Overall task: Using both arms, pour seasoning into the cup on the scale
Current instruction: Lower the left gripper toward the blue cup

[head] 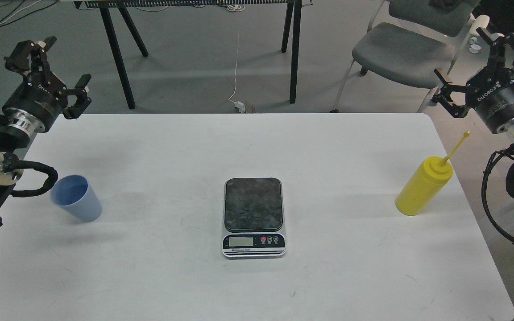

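A small digital scale (253,216) with a dark weighing plate lies at the middle of the white table (257,285). The light-blue ribbed cup (76,197) stands upright on the table's left side, off the scale. The yellow seasoning bottle (424,185) stands on the right side, its cap stick pointing up and right. My left gripper (51,67) hovers open above the table's far left corner, well behind the cup. My right gripper (473,67) hovers open past the table's right edge, behind the bottle. Neither holds anything.
Beyond the table's far edge are black trestle legs (121,62), a white cable with a plug (238,103) on the floor and a grey chair (402,53) at the back right. Black cables loop from both arms near the table's side edges.
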Controlling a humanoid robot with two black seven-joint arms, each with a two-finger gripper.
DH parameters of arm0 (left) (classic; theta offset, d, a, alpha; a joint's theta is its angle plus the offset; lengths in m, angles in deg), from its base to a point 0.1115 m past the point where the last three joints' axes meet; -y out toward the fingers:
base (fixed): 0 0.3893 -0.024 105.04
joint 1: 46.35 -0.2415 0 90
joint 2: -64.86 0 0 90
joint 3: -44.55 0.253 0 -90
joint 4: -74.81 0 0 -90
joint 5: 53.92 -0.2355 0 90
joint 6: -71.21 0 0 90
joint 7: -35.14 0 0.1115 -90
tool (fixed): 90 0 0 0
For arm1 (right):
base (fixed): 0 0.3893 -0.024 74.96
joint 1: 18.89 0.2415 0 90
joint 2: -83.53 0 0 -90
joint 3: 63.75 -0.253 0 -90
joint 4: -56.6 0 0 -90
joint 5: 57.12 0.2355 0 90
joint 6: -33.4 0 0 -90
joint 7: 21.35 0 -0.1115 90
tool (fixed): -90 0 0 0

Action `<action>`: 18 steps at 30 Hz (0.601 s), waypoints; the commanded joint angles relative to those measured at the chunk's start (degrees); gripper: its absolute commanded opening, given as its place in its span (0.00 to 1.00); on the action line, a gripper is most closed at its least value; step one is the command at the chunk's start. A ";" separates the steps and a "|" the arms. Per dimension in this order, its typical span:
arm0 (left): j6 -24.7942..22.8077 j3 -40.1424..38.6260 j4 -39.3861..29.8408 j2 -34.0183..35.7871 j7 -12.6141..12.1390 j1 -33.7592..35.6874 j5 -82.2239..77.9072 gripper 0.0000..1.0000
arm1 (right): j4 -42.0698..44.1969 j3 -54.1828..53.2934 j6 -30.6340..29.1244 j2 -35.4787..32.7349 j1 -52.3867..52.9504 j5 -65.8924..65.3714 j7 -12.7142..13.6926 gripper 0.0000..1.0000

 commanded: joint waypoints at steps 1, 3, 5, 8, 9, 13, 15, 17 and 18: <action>0.34 -0.07 -0.14 0.00 0.11 0.00 0.00 1.00 | -0.06 -0.01 0.00 0.00 0.05 0.00 -0.03 0.99; 0.00 0.02 -0.14 0.00 0.02 0.00 -0.09 1.00 | -0.06 -0.01 0.00 0.00 -0.04 0.00 -0.03 0.99; -0.27 0.11 -0.40 0.17 -0.33 0.00 -0.18 1.00 | -0.06 -0.01 0.00 0.00 -0.04 0.00 -0.03 0.99; -1.23 -0.59 -0.40 0.26 0.02 0.00 0.61 1.00 | -0.06 -0.01 0.00 0.00 -0.04 0.00 -0.03 0.99; -1.58 -0.60 -0.40 0.26 0.10 0.00 1.74 1.00 | -0.06 -0.01 0.00 0.00 -0.04 0.00 -0.03 0.99; -2.72 0.54 -0.66 0.52 0.02 0.00 4.30 1.00 | -0.15 -0.01 0.00 0.00 -0.04 0.00 -0.03 0.99; -2.78 1.77 -1.10 1.14 0.02 0.18 4.04 1.00 | -0.24 -0.01 0.00 0.00 -0.04 0.00 -0.03 0.99; -2.78 4.75 -2.42 3.41 0.02 0.53 2.03 1.00 | -0.15 -0.01 0.00 0.00 -0.04 0.00 -0.03 0.99; -2.78 6.16 -3.12 5.95 0.10 0.70 0.02 1.00 | -0.24 -0.01 0.00 0.08 -0.04 0.00 -0.03 0.99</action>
